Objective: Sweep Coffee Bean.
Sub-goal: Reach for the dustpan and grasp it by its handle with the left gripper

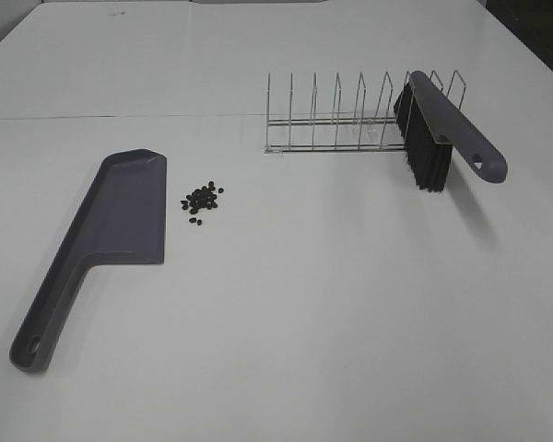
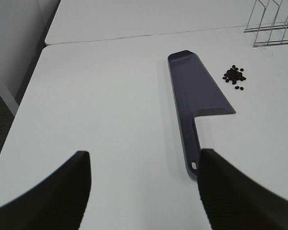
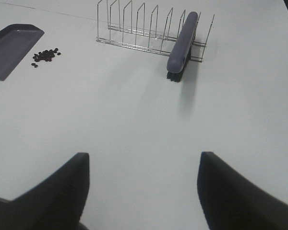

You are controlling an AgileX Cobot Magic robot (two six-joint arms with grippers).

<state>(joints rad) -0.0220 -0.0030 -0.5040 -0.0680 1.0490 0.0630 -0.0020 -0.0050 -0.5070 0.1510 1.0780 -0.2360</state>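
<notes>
A loose cluster of tiny dark coffee beans (image 1: pixel 202 200) lies on the white table, just right of a purple dustpan (image 1: pixel 111 226) lying flat with its handle toward the front left. A purple brush with black bristles (image 1: pixel 438 129) leans in a wire rack (image 1: pixel 350 120) at the back right. The beans (image 2: pixel 234 76) and dustpan (image 2: pixel 197 96) show in the left wrist view, ahead of my open, empty left gripper (image 2: pixel 144 191). The right wrist view shows the brush (image 3: pixel 182 43), the beans (image 3: pixel 45 55) and my open, empty right gripper (image 3: pixel 141 191). Neither gripper shows in the high view.
The wire rack (image 3: pixel 144 28) has several upright dividers. A seam runs across the table behind it (image 1: pixel 120 117). The table's left edge (image 2: pixel 19 115) drops off beside the left gripper.
</notes>
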